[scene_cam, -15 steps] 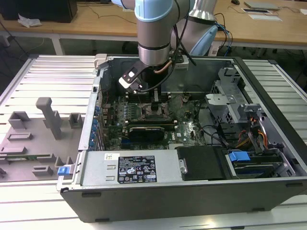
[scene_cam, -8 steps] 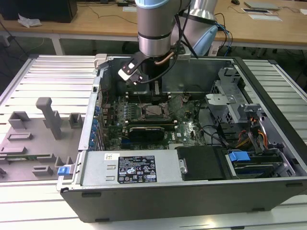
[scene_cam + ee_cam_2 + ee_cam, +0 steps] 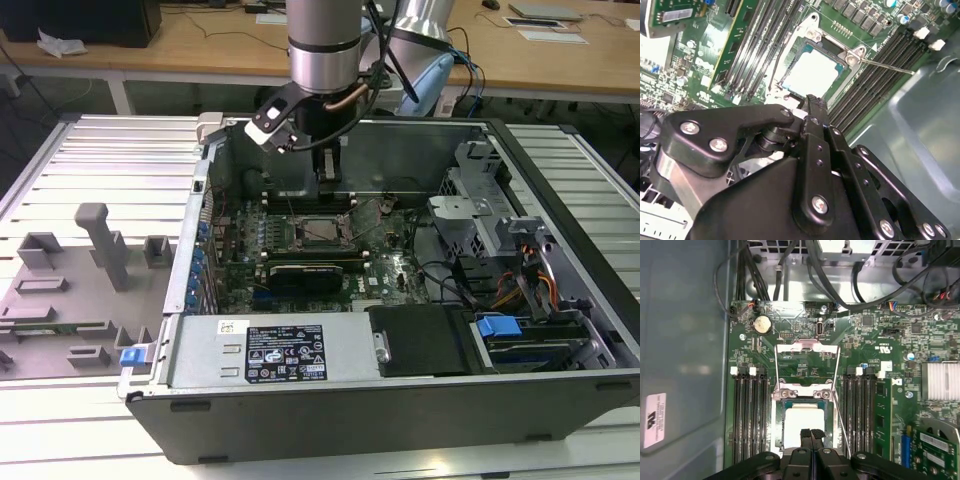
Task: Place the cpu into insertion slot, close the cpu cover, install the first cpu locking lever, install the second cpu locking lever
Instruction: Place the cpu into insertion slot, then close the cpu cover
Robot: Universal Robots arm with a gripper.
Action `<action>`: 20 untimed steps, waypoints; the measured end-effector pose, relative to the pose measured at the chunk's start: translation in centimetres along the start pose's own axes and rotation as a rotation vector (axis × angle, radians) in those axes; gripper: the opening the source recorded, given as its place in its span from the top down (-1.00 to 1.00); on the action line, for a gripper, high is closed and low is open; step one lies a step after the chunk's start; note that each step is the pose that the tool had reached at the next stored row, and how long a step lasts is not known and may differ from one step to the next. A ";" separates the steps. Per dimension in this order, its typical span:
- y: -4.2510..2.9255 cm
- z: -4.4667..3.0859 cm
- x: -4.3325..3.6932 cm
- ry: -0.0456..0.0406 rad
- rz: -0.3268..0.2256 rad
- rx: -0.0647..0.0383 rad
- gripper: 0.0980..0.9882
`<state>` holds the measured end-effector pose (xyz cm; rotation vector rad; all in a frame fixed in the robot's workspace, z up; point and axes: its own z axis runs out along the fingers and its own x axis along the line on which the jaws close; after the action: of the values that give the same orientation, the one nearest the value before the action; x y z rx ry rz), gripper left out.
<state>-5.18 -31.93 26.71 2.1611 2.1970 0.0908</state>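
Slatted bench (image 3: 110,150), open computer case (image 3: 300,425). Cpu (image 3: 802,422) seated in insertion slot (image 3: 831,48); cpu cover (image 3: 807,346) raised, locking levers (image 3: 886,65) unlatched. End effector (image 3: 810,435) pinched together, empty.

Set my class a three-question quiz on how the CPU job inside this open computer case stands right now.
1. True or false: the pale silver square cpu lies in the black-rimmed square insertion slot.
2. The black gripper has its fingers: A spread wide; B shut together; C clamped on a cable.
3. Fill in: the thin silvery metal cpu cover is ____ (open/closed).
Key: 1 true; 2 B; 3 open.
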 end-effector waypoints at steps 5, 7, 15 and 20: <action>0.00 -0.03 0.00 0.0000 0.000 0.000 0.98; 0.00 -0.03 0.00 0.0000 0.000 0.000 0.98; 0.00 -0.04 0.00 -0.0001 0.001 0.000 0.98; 0.78 0.02 -0.01 -0.0001 0.001 0.004 0.98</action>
<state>-4.40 -31.93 26.75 2.1643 2.1983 0.0861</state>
